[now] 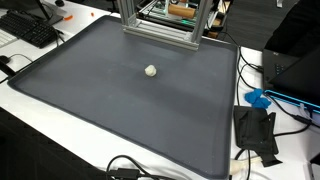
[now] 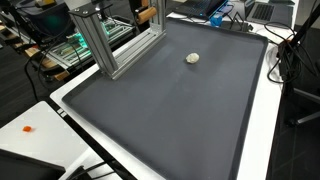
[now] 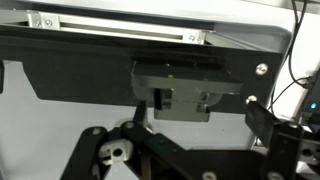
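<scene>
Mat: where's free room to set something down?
Nearly all the mat is bare: everything between the small white ball and the near edges. Crowded: the aluminium frame standing on the far edge, and a black device just off one side.

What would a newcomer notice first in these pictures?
A small white ball lies alone on a big dark mat, with nothing touching it. An aluminium frame stands at one edge of the mat. A blue part lies just off the mat.
</scene>
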`<state>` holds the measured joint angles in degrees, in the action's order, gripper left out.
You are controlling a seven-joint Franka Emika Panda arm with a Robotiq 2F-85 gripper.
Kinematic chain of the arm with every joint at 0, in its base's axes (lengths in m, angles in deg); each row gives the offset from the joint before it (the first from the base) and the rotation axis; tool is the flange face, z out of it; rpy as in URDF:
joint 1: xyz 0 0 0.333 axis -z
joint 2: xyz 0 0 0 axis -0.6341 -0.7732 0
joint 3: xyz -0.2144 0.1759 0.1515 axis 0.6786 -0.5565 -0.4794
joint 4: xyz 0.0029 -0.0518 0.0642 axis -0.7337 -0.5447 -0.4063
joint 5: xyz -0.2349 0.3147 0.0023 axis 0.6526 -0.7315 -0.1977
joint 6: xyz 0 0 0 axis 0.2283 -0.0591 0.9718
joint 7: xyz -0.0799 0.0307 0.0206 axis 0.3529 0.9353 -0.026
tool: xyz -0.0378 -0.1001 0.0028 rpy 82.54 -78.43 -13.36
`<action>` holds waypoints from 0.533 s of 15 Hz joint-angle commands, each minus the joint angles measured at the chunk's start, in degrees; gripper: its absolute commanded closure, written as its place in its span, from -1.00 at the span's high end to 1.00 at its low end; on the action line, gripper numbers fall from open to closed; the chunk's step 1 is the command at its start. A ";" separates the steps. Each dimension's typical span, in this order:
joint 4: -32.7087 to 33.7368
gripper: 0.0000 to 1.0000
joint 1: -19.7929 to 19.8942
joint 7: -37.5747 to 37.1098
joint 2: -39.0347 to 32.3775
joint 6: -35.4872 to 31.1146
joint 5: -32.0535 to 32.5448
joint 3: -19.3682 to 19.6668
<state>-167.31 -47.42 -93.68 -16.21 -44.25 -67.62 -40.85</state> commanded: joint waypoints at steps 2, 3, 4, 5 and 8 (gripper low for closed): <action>-1.88 1.00 -0.49 -0.78 0.63 -0.83 2.80 0.08; -2.02 1.00 -0.65 -0.62 0.54 -1.14 2.79 0.29; -2.08 1.00 -0.77 -0.56 0.40 -1.18 2.70 0.43; -2.19 1.00 -0.78 -0.59 0.36 -1.45 2.68 0.45; -2.42 1.00 -0.79 -0.60 0.21 -2.06 2.43 0.65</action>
<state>-168.25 -47.41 -93.68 -16.50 -44.79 -65.67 -40.79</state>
